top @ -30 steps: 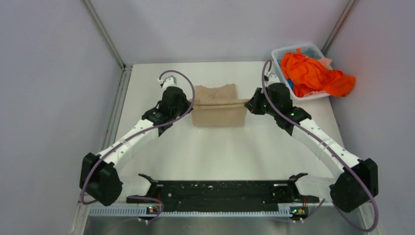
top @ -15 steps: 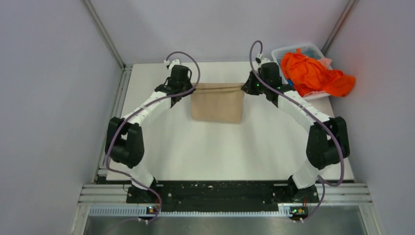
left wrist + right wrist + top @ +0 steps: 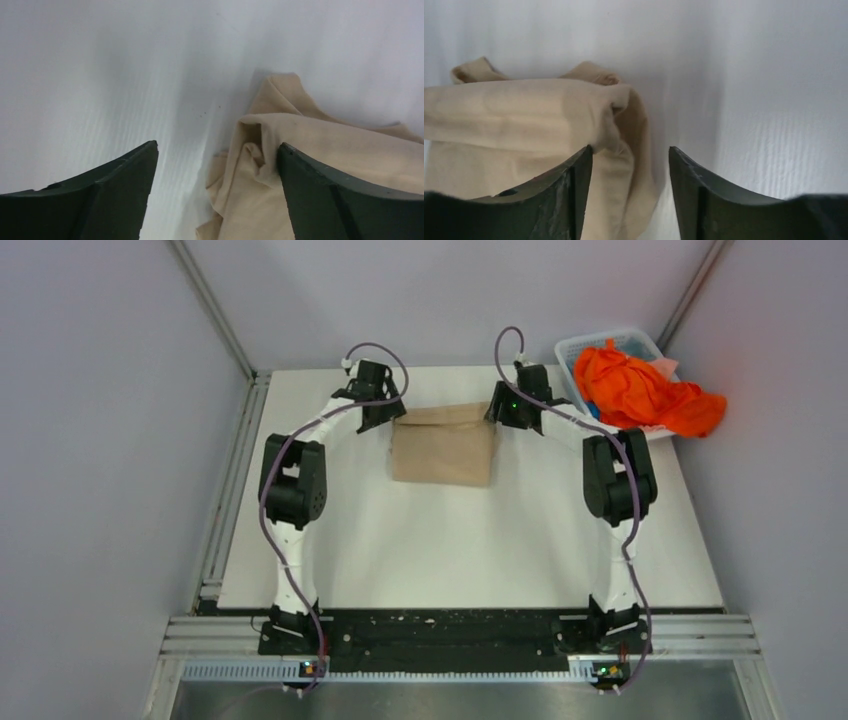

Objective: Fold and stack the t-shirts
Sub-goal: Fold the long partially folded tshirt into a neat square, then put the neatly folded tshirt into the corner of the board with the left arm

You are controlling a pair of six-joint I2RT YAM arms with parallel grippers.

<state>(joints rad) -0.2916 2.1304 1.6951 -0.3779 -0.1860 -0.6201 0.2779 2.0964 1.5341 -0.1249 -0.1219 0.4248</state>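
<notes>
A beige t-shirt (image 3: 443, 447) lies folded into a rectangle at the far middle of the white table (image 3: 450, 540). My left gripper (image 3: 388, 418) is at its far left corner and stands open. In the left wrist view the wide-apart jaws of the left gripper (image 3: 216, 147) frame that bunched corner (image 3: 260, 165), which lies loose on the table. My right gripper (image 3: 497, 412) is at the far right corner, also open. In the right wrist view the right gripper (image 3: 629, 150) straddles the folded edge (image 3: 616, 150) without pinching it. An orange t-shirt (image 3: 640, 392) is heaped in the basket.
A white basket (image 3: 578, 346) stands at the far right corner of the table, the orange cloth spilling over its right rim. Grey walls close in the table on three sides. Both arms reach far out, elbows raised over the table's sides.
Both arms carried the beige shirt's edge toward the far side, folding it over. Both grippers, shut on the cloth before, have opened and let it go.
</notes>
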